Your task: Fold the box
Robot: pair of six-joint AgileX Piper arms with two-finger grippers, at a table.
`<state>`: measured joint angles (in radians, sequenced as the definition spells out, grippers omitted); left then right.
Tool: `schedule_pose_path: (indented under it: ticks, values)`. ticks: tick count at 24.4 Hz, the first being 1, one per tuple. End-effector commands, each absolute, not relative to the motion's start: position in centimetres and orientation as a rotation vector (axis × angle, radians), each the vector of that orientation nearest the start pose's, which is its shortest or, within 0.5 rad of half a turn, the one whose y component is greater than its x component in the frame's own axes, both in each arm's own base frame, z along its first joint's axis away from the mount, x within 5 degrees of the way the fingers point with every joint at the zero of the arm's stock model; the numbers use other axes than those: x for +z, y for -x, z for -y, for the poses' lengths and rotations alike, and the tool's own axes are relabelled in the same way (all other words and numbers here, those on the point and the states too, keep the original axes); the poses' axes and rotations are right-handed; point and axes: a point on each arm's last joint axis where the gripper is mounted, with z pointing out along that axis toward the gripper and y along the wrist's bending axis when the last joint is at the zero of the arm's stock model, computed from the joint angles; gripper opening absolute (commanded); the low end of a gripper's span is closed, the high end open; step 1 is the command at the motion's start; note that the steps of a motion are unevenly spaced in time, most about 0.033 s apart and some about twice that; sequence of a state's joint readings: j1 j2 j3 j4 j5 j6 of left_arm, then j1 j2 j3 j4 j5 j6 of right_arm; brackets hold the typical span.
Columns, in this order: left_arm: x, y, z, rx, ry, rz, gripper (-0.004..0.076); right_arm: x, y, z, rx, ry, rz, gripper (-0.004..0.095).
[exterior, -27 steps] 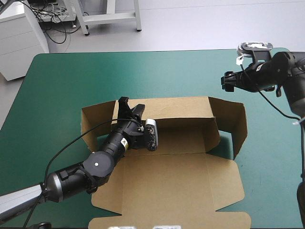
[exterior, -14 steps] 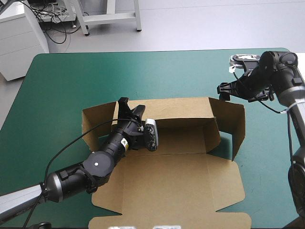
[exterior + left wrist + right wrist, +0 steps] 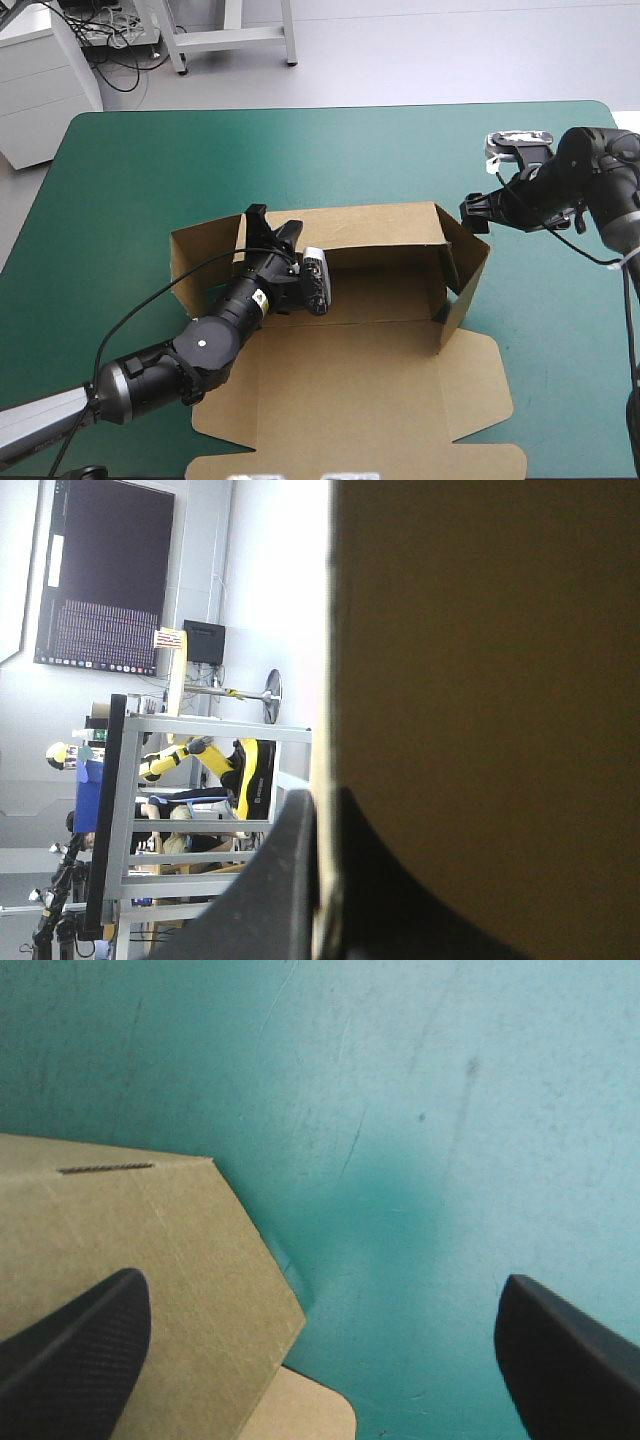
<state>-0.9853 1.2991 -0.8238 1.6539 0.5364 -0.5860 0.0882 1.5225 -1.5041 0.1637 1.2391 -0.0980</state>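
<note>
The box (image 3: pixel 370 380) is found centred on the table (image 3: pixel 150 160), rear wall (image 3: pixel 380 224) pinched in the nearly closed left gripper (image 3: pixel 272 222). The right gripper (image 3: pixel 476 212) is spread wide, empty; the unheld side wall (image 3: pixel 466 275) may be sprung outward.

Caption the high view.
Left gripper holds the box by its back wall; right gripper, jaws open, at the right flap.

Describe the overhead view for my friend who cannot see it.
A brown box lies half folded on a teal-green table. The left gripper holds its raised back wall; the right gripper is at the outside of the upright right-hand flap.
</note>
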Motion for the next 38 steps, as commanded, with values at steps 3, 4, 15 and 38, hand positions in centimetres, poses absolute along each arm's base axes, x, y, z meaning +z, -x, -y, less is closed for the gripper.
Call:
schedule_pose_path:
  ticks: [3, 4, 15, 38]
  values:
    - [32.5, -19.0, 19.9, 0.596, -1.329, -1.249, -0.0031, 37.5, -28.4, -4.0, 0.242, 0.313, -2.676, 0.086]
    - [32.5, -19.0, 19.9, 0.596, -1.329, -1.249, -0.0031, 37.5, -28.1, -4.0, 0.235, 0.323, -2.668, 0.086]
    - [32.3, -19.0, 19.8, 0.566, -1.313, -1.29, -0.0031, 36.8, -24.0, -4.1, 0.221, 0.521, -2.433, 0.086]
    - [32.3, -18.9, 19.9, 0.568, -1.328, -1.277, -0.0031, 34.4, -22.6, -5.9, 0.467, 0.744, -2.408, 0.0829]
